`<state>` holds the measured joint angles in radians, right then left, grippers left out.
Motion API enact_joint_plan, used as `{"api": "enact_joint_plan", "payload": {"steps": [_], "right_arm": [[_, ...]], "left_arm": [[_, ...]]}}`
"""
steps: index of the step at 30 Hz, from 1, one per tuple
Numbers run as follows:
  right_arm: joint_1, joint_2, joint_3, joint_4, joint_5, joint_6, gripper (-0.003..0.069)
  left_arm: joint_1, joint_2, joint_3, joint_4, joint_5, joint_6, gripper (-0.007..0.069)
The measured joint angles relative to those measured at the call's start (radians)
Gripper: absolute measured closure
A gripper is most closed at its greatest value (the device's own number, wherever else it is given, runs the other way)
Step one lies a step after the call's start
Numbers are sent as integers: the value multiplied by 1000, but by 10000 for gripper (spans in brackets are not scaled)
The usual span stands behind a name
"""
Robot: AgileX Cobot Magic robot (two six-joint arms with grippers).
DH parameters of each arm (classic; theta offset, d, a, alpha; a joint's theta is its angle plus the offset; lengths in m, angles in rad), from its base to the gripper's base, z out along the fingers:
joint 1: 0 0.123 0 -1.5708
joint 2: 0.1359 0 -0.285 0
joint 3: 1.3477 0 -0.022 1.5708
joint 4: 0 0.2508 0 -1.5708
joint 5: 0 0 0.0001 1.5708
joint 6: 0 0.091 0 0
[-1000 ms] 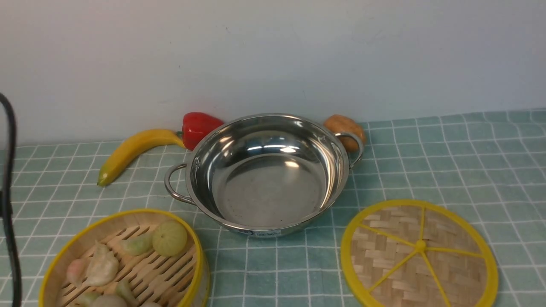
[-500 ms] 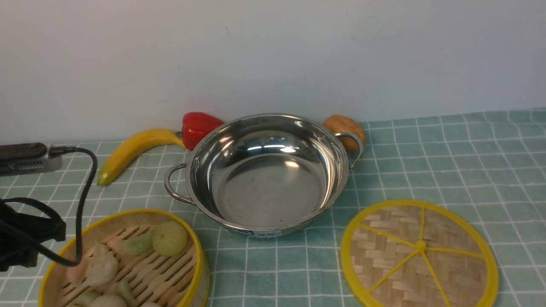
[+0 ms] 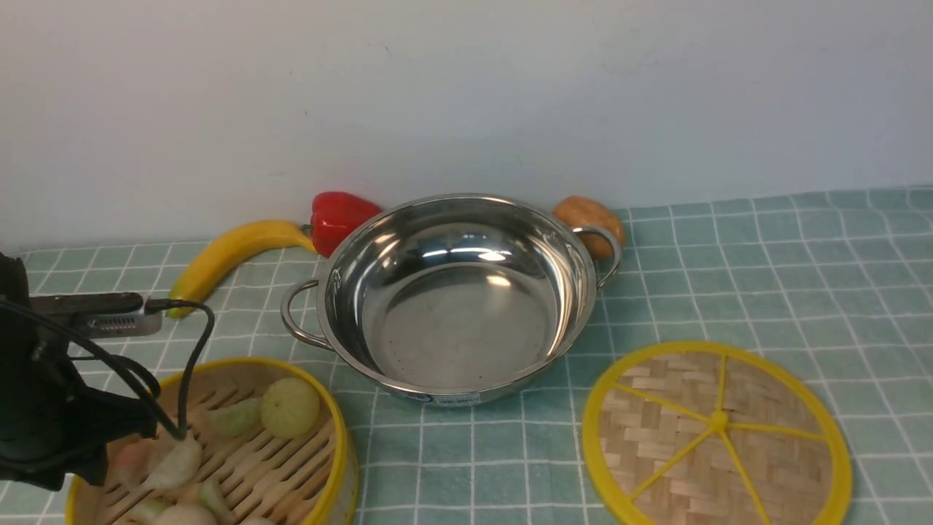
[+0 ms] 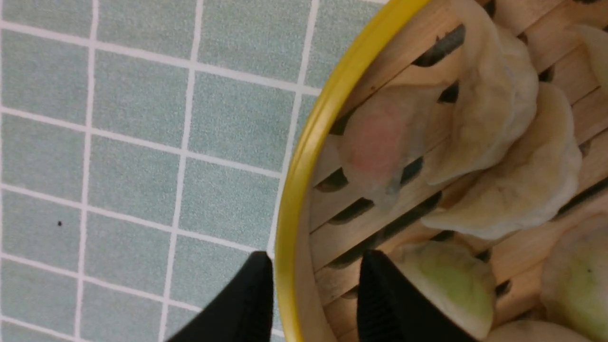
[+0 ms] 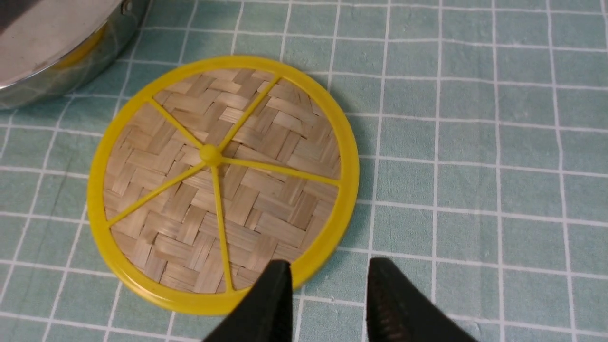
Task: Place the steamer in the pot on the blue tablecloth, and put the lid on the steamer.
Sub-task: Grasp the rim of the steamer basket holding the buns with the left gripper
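The steamer (image 3: pixel 248 452), a yellow-rimmed bamboo basket with several dumplings on its slatted floor, sits at the near left of the blue tablecloth (image 3: pixel 765 292). My left arm (image 3: pixel 44 415) hangs over its left side. In the left wrist view my left gripper (image 4: pixel 316 254) is open and straddles the steamer's yellow rim (image 4: pixel 304 156), one finger outside and one inside. The empty steel pot (image 3: pixel 452 306) stands in the middle. The lid (image 3: pixel 718 430) lies flat at the near right. My right gripper (image 5: pixel 328 260) is open over the cloth at the edge of the lid (image 5: pixel 218 180), holding nothing.
A banana (image 3: pixel 226 255), a red pepper (image 3: pixel 339 215) and a potato (image 3: pixel 587 219) lie behind the pot against the white wall. The pot's side (image 5: pixel 52 47) is close beside the lid. A black cable (image 3: pixel 193 350) loops from my left wrist over the steamer.
My left arm has come in from the left edge and down onto the steamer's left rim. The pot, the lid and the steamer have not moved.
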<state>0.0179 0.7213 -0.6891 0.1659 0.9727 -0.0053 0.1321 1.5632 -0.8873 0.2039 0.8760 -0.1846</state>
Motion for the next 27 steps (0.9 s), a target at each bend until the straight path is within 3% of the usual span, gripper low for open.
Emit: {"api": "enact_joint_plan", "payload": {"steps": [8,13,18,27], "right_arm": [[0,0,0,1,-2,0,417],[0,0,0,2,-6,0,417],[0,0,0,4,-9,0,417],[0,0,0,5,-10,0,417]], "left_arm": [[75,29,-1,-4,-24,0,382],[109,32,-2,-74,-39,55,382],[111,33,-2,-132,-50,116,382],[111,111,-2,-138,-56,124,382]]}}
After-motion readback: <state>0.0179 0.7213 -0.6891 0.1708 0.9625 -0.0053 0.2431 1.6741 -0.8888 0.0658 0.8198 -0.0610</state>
